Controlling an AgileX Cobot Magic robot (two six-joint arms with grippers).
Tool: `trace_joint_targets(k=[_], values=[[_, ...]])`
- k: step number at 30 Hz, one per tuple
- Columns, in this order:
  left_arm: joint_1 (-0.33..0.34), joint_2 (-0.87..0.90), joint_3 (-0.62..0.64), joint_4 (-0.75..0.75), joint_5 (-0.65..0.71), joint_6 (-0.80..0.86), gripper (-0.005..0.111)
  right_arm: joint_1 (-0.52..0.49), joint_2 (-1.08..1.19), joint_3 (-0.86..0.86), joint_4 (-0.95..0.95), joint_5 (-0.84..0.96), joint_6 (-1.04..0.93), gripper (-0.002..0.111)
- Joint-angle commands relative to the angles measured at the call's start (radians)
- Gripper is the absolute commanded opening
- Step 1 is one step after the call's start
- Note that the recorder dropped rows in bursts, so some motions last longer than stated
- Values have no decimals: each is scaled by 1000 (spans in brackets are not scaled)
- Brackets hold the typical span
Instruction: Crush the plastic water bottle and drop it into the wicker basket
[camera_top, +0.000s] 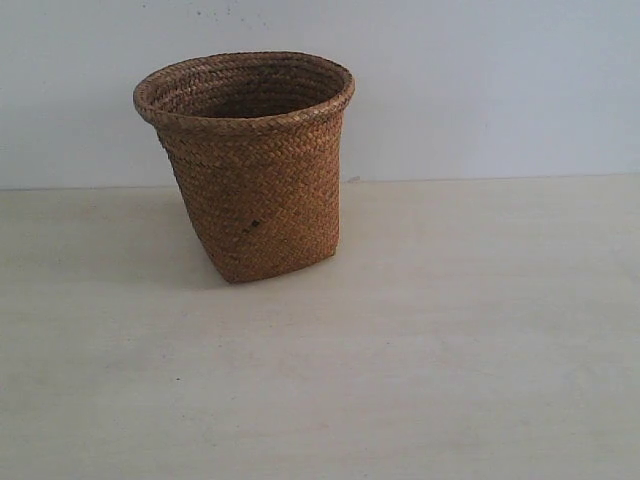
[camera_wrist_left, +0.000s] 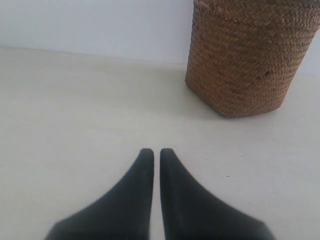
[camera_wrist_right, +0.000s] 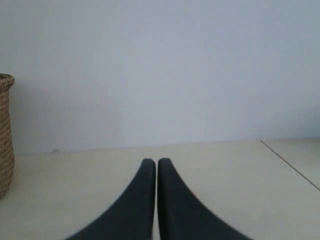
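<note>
Your tall brown woven wicker basket (camera_top: 260, 190) stands upright on the pale bench (camera_top: 450, 330), left of middle in the exterior view and near the white wall (camera_top: 480, 90), its flared rolled rim facing up. Open bench surface runs wide in front of it and off to its right. Your left pincer (camera_wrist_left: 153, 151) has its black fingers together, gripping nothing, with the basket's squarish base ahead and well apart. Your right pincer (camera_wrist_right: 152, 161) is likewise closed and empty, the basket's side just showing at the edge of its view.
</note>
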Motion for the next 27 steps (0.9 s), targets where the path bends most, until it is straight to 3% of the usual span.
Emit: trace_joint_targets(k=[1, 10, 27], values=[[5, -4, 4, 6, -15, 4, 4, -5, -7, 7, 3, 96, -17, 0], [5, -4, 4, 6, -15, 4, 4, -5, -7, 7, 1, 306, -28, 0], [5, -4, 4, 6, -15, 4, 4, -5, -7, 7, 4, 318, -63, 0]])
